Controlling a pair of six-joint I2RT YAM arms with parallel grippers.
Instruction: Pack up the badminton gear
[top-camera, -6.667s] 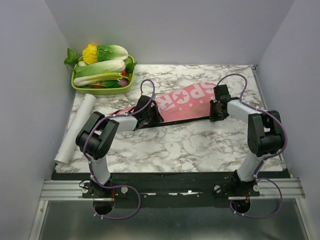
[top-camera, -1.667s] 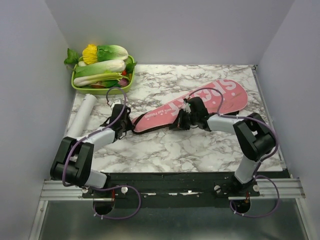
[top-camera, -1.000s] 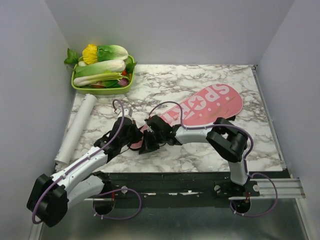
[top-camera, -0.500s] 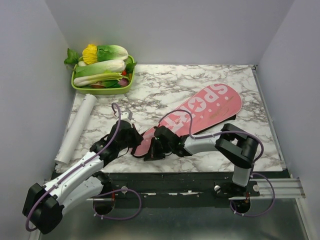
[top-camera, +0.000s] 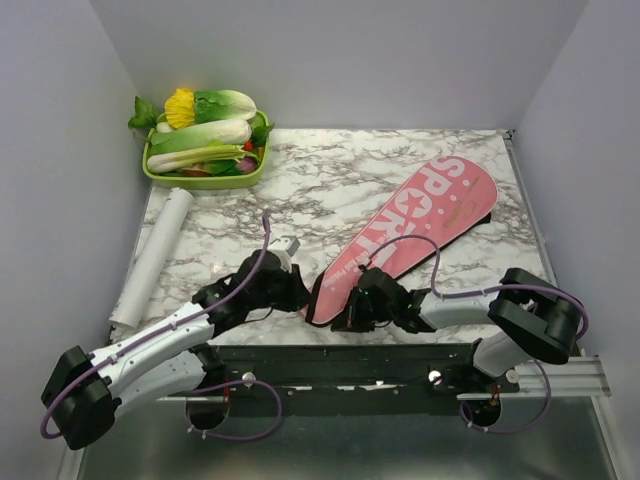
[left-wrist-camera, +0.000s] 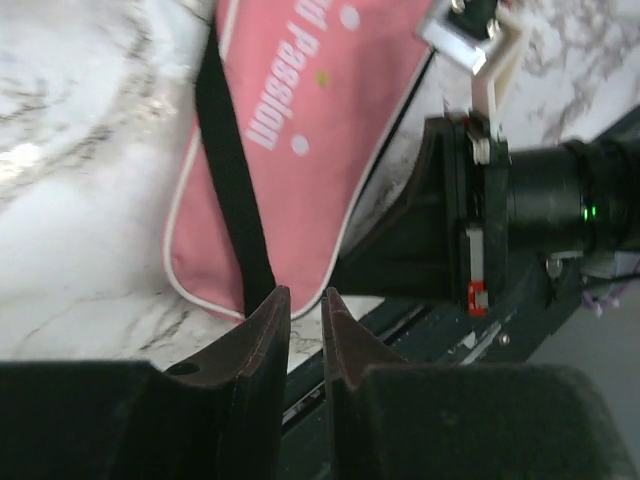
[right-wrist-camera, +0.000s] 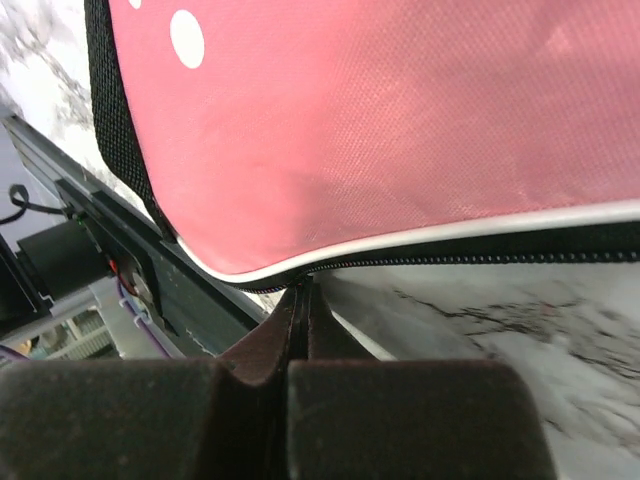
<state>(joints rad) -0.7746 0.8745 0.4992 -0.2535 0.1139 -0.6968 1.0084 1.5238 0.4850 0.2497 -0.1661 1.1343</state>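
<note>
Against the view half a second earlier, the pink cover (top-camera: 412, 235) has swung steeper and my left gripper (top-camera: 298, 294) has parted its fingers (left-wrist-camera: 262, 335) slightly. Marble table (top-camera: 330, 170), grey walls (top-camera: 350, 60), white tube (top-camera: 152, 255) at the left edge. The cover's narrow end lies at the near edge between my grippers. Its black strap (left-wrist-camera: 230, 180) ends just above my left fingertips. My right gripper (right-wrist-camera: 300, 295), fingers pressed together, touches the zipper edge.

A white, grey-veined marble-patterned table top (top-camera: 330, 175) sits boxed in by plain pale grey walls (top-camera: 380, 60) under soft, even light. A ribbed aluminium rail (top-camera: 580, 378) runs along its near edge.
</note>
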